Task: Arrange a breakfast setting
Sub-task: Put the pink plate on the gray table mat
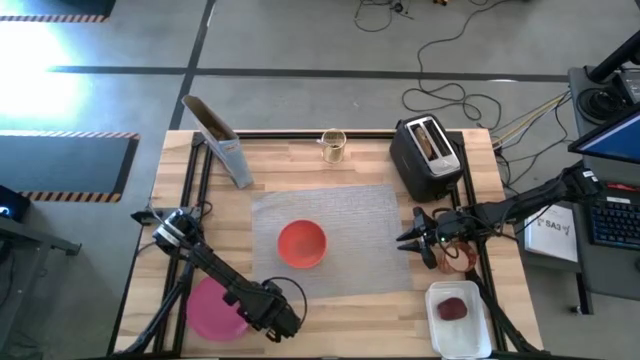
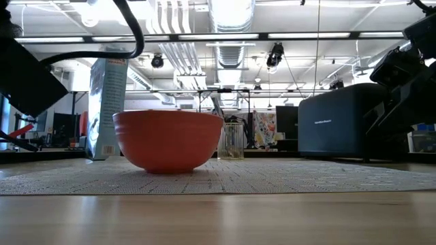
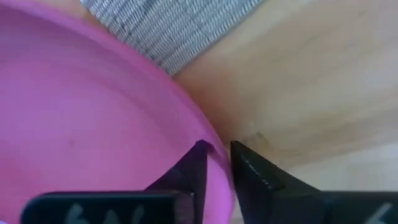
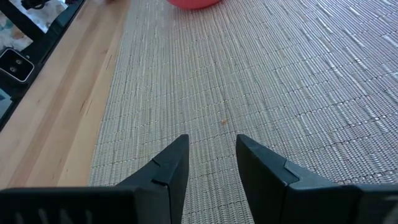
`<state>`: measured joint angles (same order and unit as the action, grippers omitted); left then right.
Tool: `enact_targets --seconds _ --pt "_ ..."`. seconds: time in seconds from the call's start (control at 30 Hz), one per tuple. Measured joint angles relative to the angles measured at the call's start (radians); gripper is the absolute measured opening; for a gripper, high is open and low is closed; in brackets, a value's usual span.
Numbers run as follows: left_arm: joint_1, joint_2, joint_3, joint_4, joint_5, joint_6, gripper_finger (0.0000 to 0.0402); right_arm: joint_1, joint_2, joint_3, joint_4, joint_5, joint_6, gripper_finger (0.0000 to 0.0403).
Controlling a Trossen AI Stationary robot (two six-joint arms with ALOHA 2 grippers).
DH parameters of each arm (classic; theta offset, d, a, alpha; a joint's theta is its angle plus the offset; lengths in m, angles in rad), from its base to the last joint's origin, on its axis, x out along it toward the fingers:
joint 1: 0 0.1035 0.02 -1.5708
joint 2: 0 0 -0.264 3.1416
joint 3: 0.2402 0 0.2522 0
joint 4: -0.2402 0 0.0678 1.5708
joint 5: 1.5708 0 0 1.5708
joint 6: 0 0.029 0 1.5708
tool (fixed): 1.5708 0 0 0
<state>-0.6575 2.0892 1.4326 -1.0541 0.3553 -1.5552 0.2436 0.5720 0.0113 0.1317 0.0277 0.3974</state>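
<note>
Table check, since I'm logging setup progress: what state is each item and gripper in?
Placemat: flat, mid-table.
Bowl: upright on placemat, looks empty.
Pink plate: off the placemat, rim between the left gripper fingers.
Toaster: toast in slot.
Right gripper: open, empty, over placemat edge.

Both arms were dark, nearly black, built of slim tubular links joined by bulkier rounded joints, with thin black cables looping alongside them. The left arm carried a pale grey-white block near its base. The left gripper (image 3: 216, 167) and the right gripper (image 4: 211, 163) each ended in two matte black, wedge-shaped fingers tapering to blunt tips, mounted on a black crossbar bearing faint pale markings.
</note>
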Motion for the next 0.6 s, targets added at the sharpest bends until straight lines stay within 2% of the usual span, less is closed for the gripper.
enact_targets --seconds 0.17,0.33,0.6 --pt "0.001 0.002 0.03 -0.009 0.014 0.009 0.0009 0.0 0.0 0.0 0.0 0.0 0.0 0.0123" --pt "0.01 0.003 0.081 -0.069 0.036 0.048 0.0007 0.0 0.0 0.0 0.0 0.0 0.0 0.0123" --pt "0.043 0.003 0.249 -0.226 0.011 0.115 0.0005 0.0 0.0 0.0 0.0 0.0 0.0 0.0123"
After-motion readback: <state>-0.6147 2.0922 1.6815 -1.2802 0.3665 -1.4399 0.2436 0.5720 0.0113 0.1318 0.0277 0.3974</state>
